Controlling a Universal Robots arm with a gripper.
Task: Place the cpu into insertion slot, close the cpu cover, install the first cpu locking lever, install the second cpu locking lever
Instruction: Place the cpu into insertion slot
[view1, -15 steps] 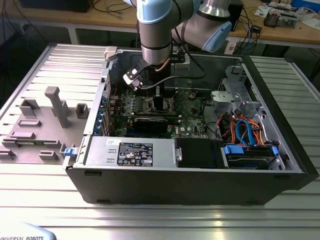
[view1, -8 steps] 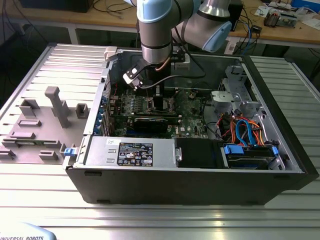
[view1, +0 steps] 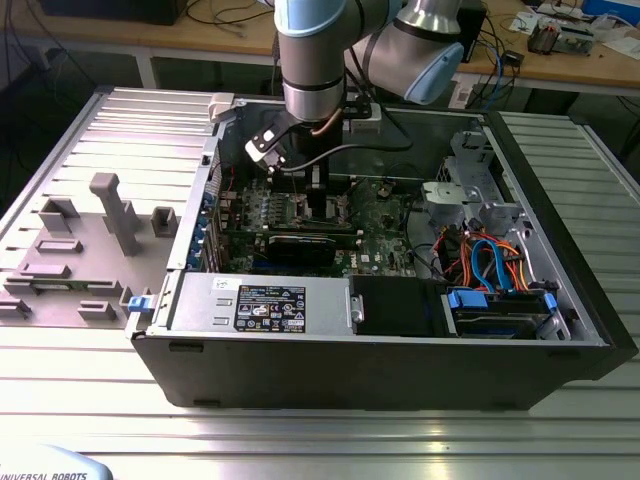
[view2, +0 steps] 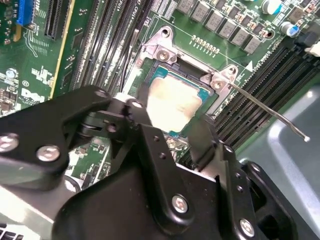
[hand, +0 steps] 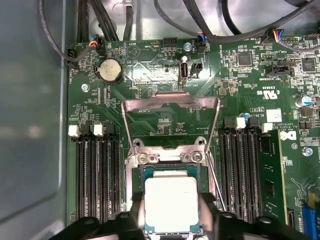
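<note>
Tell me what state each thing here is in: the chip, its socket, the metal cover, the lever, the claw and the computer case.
Chip: lying flat in the socket.
Socket: holds the chip, uncovered.
Cover: open, tipped up away from the socket.
Lever: unlatched, sticking out free.
Gripper: low over the chip.
Computer case: open, insides showing.

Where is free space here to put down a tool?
Free: the ribbed table along the near wall of the computer case, and beside it at the exterior view's right. Crowded: inside, memory slots flank the cpu, the gripper close over it.
</note>
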